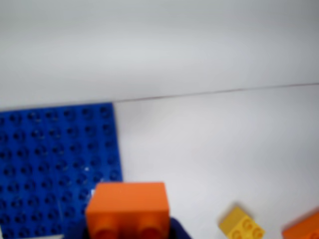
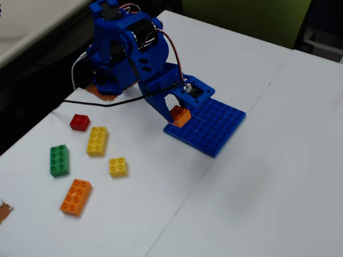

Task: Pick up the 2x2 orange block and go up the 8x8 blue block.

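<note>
Currently the gripper [image 2: 178,114] is clamped on the 2x2 orange block [image 2: 180,115], hovering by the 9 o'clock edge of the 8x8 blue block [image 2: 214,126]; likely light, rigid, slick plastic, so pinch flat opposite sidewalls.

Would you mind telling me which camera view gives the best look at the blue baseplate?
The fixed view: the blue baseplate shows there almost whole, with three edges traceable, and the claw holding the small orange brick at its near corner. The wrist view shows only a blurred part, cut off at the left and bottom edges.
</note>
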